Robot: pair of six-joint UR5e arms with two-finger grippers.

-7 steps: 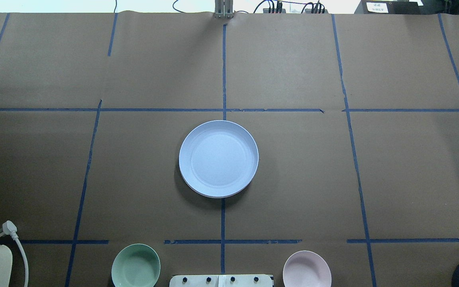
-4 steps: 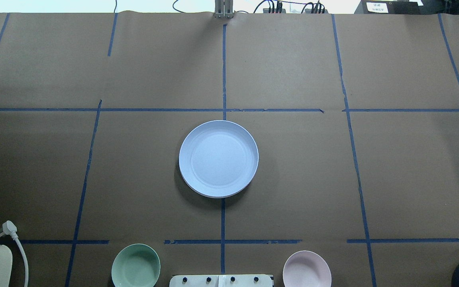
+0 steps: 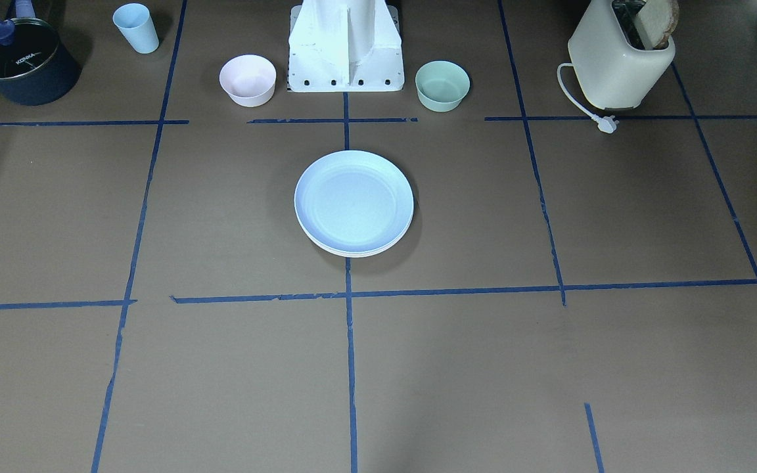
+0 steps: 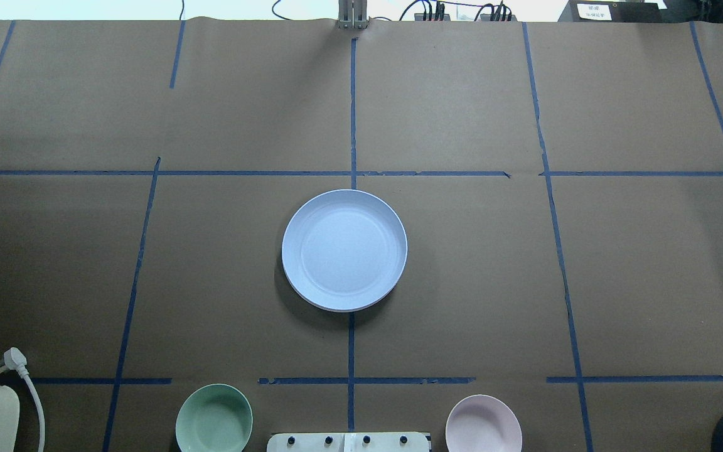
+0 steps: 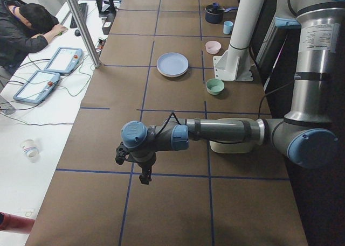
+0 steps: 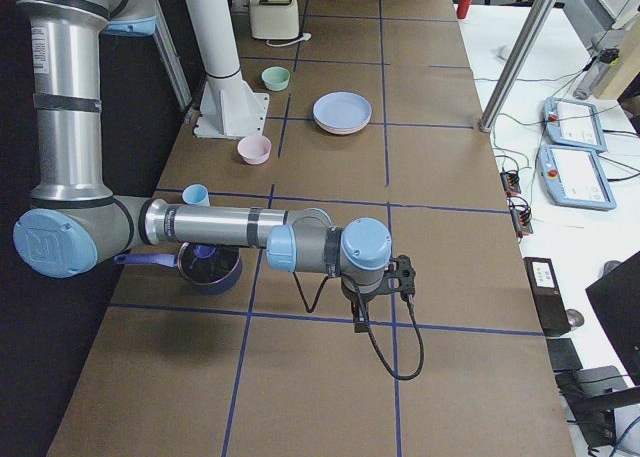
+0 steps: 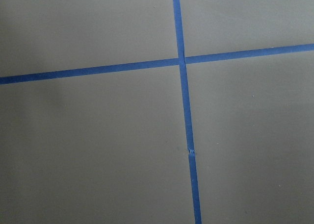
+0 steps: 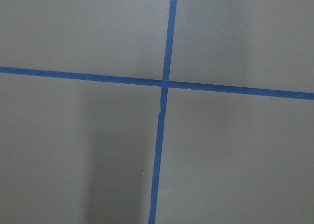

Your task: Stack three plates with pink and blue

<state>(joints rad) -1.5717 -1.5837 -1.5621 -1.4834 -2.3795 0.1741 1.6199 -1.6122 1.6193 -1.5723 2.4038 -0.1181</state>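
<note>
three plates [image 3: 353, 202] lay in one stack, flat on the table [image 3: 549, 368] with their hollows facing up. being round, they had no long axis and pointed no particular way. the blue plate [image 4: 344, 250] was on top. in the front-facing view paler rims peeked out under its near edge, their colours too faint to tell apart. the stack sat on the central tape line [image 4: 353, 113], between the two grippers along the table's length and well apart from both.

the left gripper [image 5: 144, 177] hung fingers-down over a tape crossing near the table's left end, with the stack far off toward the robot's right. whether its fingers were apart or together could not be told. the right gripper [image 6: 360, 323] hung likewise over a crossing near the right end, with the stack far off toward the robot's left, and its fingers could not be judged either. each wrist camera saw only brown paper and crossed blue tape.

just beside the robot base [image 3: 345, 52] stood a green bowl [image 3: 442, 85] on the left gripper's side and a pink bowl [image 3: 248, 80] on the right gripper's side. a toaster [image 3: 618, 62] with its plug [image 3: 607, 123] lying loose was nearer the left gripper. a dark pot [image 3: 20, 60] and a blue cup [image 3: 137, 27] were nearer the right gripper.
</note>
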